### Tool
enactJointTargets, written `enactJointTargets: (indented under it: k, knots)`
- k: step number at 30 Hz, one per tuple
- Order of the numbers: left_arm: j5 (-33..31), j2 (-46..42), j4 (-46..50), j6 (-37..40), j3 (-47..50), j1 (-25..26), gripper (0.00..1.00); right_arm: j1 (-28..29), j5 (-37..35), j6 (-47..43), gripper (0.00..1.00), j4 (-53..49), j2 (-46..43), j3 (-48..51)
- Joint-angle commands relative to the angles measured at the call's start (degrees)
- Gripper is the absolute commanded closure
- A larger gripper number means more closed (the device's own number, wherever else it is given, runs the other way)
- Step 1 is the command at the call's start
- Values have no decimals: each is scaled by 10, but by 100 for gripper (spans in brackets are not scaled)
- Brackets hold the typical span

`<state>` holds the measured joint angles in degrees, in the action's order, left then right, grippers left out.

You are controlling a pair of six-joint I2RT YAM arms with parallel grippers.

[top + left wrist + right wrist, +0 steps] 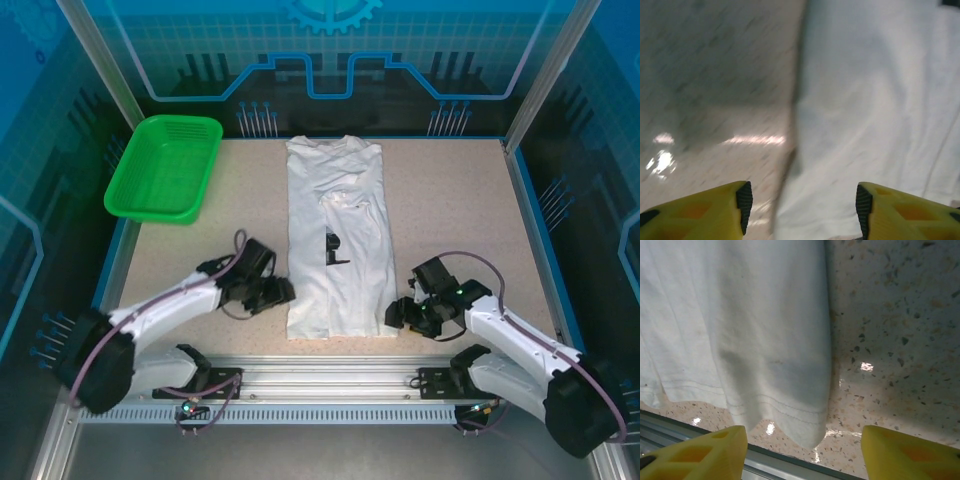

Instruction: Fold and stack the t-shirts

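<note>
One white t-shirt (335, 215) lies folded lengthwise into a long strip down the middle of the table, its small black print (334, 246) facing up. My left gripper (281, 292) sits at the strip's lower left edge. In the left wrist view it (802, 205) is open, with the shirt's edge (880, 100) lying between the yellow fingers (715, 207). My right gripper (398, 316) is at the lower right corner. It (805, 450) is open too, and the hem corner (807, 432) hangs just ahead of the gap, untouched.
A green mesh basket (165, 165) stands at the table's far left corner. The speckled tabletop (460, 210) stretches bare to the right of the shirt. A metal rail (330, 370) runs along the near edge, close behind the hem.
</note>
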<state>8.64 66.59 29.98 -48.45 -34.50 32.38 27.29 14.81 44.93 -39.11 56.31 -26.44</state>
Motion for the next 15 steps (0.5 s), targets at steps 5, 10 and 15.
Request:
enactJointTargets:
  k: [5,10,15]
  knots:
    - [100,-101,-53,-87,122,8,54,-10,66,-6,49,41,13,40]
    - [127,-64,-107,-101,136,42,57,-7,90,-6,54,54,9,44]
    - [143,-39,-154,-108,141,59,58,-4,77,-9,58,48,16,40]
